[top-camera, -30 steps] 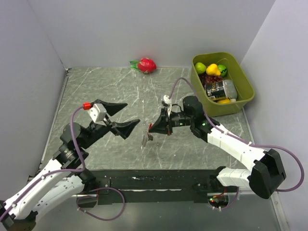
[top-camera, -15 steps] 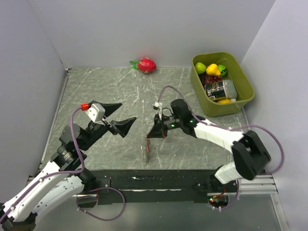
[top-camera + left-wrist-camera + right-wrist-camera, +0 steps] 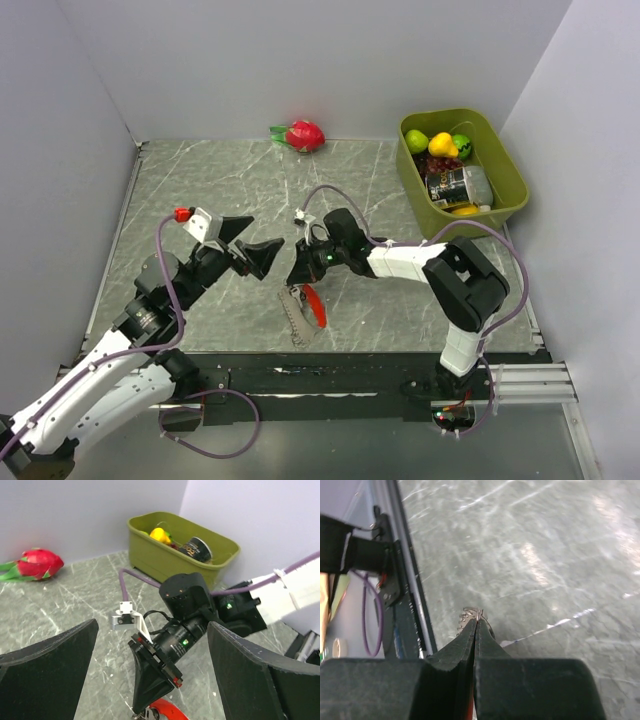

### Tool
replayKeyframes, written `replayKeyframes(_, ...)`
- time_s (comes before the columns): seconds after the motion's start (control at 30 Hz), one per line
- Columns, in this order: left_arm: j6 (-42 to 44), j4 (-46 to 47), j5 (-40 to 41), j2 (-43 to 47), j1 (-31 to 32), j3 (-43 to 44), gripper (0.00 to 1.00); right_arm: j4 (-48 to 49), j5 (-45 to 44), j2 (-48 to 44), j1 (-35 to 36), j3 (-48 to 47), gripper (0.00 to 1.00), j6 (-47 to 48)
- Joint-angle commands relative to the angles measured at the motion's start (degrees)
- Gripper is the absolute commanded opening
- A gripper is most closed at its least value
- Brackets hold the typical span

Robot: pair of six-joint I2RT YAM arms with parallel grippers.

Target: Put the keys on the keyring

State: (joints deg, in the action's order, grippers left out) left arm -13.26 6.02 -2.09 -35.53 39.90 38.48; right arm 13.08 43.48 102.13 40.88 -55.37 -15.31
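The right gripper [image 3: 296,281] is pinched shut on the keyring [image 3: 316,306]. Its red loop and silvery chain trail toward 6 o'clock from the fingertips, low over the table [image 3: 200,180] near its front edge (the right wrist view shows only a silvery coil at the closed tips). At its 9 o'clock hovers the left gripper [image 3: 268,232], fingers spread wide, holding nothing.

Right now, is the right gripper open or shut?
Shut: the right gripper shows no gap, pinching the silvery end of the keyring.
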Motion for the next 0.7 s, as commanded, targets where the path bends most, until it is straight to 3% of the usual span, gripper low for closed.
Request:
replayKeyframes(0.0,-4.49,-0.04,5.6,-1.29,0.18,0.1,0.96,3.0,-4.72,-0.44,-0.02,-2.55,0.09,-2.26)
replayKeyframes(0.17,-6.95,-0.74,7.1,-3.93,0.09,0.89,0.96,2.39,-6.04,-1.84,-0.1,-3.33,0.44,-1.92)
replayKeyframes(0.4,-12.76,-1.9,11.4,-5.43,0.18,1.86,0.96,0.81,-12.54,-10.35,-0.1,-0.71,0.82,-0.86)
replayKeyframes(0.43,-13.28,-1.63,11.32,-5.34,0.18,1.69,0.96,0.81,-13.68,-12.02,-0.19,0.61,0.96,-0.69)
replayKeyframes(0.67,-14.87,-0.49,16.06,-4.73,0.18,-0.15,0.96,1.42,-24.48,-32.93,-1.86,8.52,1.0,0.46)
